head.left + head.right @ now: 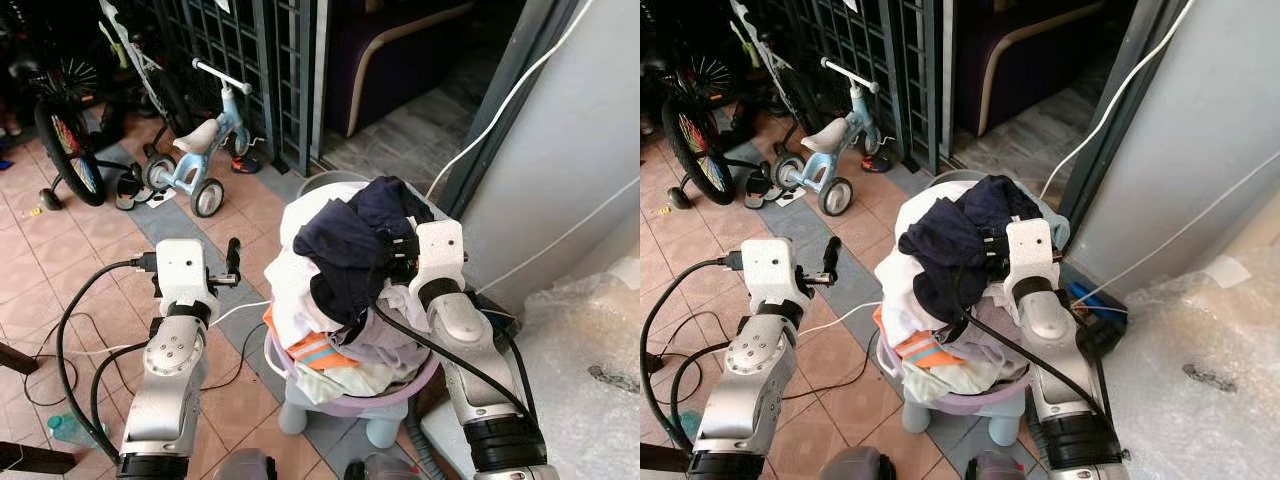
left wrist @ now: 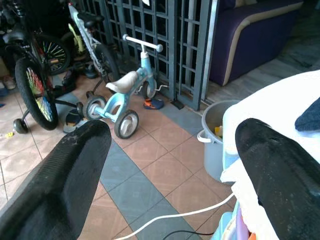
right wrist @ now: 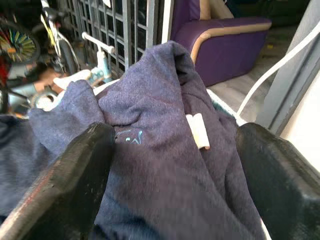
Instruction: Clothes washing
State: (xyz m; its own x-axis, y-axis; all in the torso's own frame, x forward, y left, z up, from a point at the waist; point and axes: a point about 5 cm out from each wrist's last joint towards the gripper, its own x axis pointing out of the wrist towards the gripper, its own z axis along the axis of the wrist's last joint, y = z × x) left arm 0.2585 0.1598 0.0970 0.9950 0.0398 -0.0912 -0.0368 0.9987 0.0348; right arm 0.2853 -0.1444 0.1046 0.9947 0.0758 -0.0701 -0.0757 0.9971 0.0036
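A lilac laundry basket (image 1: 405, 392) stands right in front of me, heaped high with clothes. A navy garment (image 1: 345, 245) lies on top, over white cloth (image 1: 295, 290) and an orange-striped piece (image 1: 315, 350). My right gripper (image 1: 393, 258) is at the top right of the heap. It is open, its fingers (image 3: 80, 170) wide apart on either side of the navy garment (image 3: 160, 125). My left gripper (image 1: 232, 262) hovers over the floor tiles left of the basket, open with nothing between its fingers (image 2: 65, 170).
A grey bucket (image 2: 215, 145) sits just behind the basket. A light-blue tricycle (image 1: 195, 150) and a bicycle (image 1: 70, 150) stand at the far left by a metal grille (image 1: 250, 60). A wall and bubble wrap (image 1: 580, 340) are close on the right. Cables (image 1: 70, 330) trail on the floor.
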